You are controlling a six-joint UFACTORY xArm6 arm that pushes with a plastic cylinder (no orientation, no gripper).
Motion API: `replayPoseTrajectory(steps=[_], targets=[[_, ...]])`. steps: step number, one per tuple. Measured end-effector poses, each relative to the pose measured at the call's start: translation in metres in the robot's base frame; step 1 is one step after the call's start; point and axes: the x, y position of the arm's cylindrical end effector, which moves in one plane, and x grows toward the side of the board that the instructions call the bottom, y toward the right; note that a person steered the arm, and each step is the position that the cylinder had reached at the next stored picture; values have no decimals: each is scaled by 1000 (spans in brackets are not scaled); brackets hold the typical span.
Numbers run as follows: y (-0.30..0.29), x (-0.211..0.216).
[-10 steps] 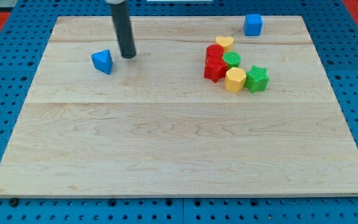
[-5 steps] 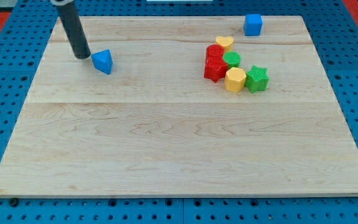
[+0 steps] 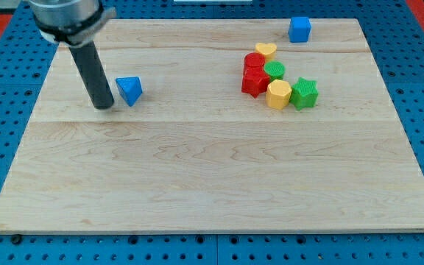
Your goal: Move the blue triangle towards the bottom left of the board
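The blue triangle (image 3: 129, 90) lies on the wooden board (image 3: 212, 177) in its upper left part. My tip (image 3: 104, 106) rests on the board just left of the triangle and slightly below it, close to its left edge; contact cannot be told. The dark rod rises from the tip toward the view's top left.
A cluster sits at the upper right: a yellow heart (image 3: 266, 50), red blocks (image 3: 255, 75), a green round block (image 3: 274, 71), a yellow block (image 3: 278, 94) and a green star (image 3: 304, 93). A blue cube (image 3: 299, 29) stands near the top edge.
My tip moved from right of the triangle, around its top, to its left, then down. The triangle shifted a little right and down.
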Motion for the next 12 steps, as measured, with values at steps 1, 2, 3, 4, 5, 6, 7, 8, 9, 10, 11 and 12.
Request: replayPoseTrajectory(steps=[1,2,3,4,5,6,7,8,9,10,11,12], targets=[[-35,-37],[13,-51],[64,-24],[69,34],[65,77],[79,61],[116,64],[120,101],[65,107],[36,108],[64,98],[58,88]])
